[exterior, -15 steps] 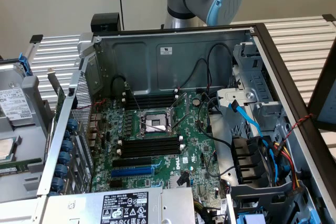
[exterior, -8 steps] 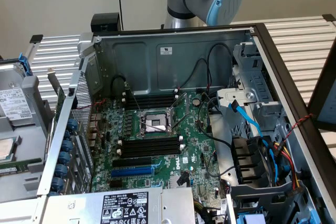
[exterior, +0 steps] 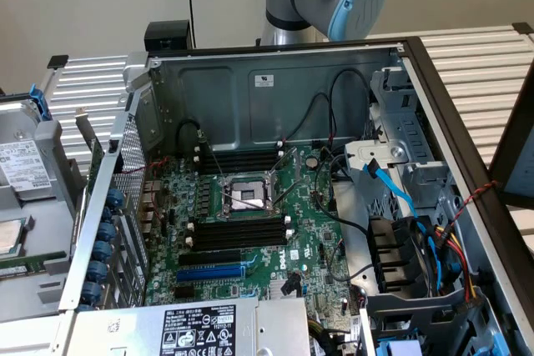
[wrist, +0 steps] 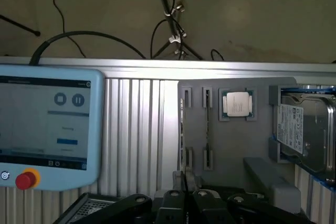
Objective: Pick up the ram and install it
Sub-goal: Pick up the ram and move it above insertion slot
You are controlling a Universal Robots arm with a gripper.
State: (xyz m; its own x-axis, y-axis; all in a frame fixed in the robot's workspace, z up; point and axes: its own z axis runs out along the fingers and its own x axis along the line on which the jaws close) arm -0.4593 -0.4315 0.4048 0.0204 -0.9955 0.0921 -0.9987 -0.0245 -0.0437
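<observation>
– Grey fixture (wrist: 231, 150): where is the ram (wrist: 208, 129)?
– On edge in its clips, near the processor (wrist: 237, 103), likely so I can pinch its flat faces. How my jaws stand, I cannot tell.

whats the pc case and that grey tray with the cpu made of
The pc case looks like bare sheet metal, probably steel: dull grey sheen, folded edges. The grey tray looks like matte plastic: even colour, no glints, moulded pockets.
</observation>
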